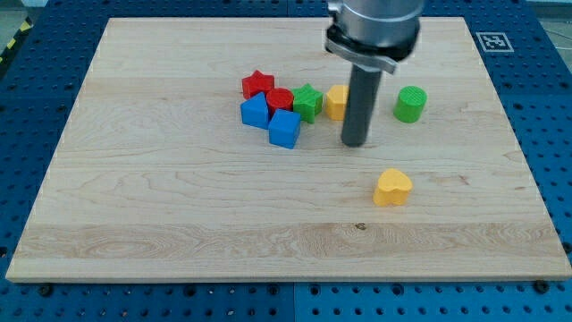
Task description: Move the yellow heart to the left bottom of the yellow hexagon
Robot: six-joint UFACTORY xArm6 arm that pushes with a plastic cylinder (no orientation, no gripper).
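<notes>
The yellow heart [392, 188] lies on the wooden board right of centre, toward the view's bottom. The yellow hexagon [336, 102] sits above and left of it, partly hidden behind my rod. My tip [355, 143] rests on the board just below and right of the hexagon, and up and left of the heart, touching neither as far as I can see.
A green star block [307, 102] touches the hexagon's left side. Left of it cluster a red star [257, 85], a red block [280, 100], a blue block [255, 112] and a blue cube [285, 129]. A green cylinder [410, 104] stands to the right.
</notes>
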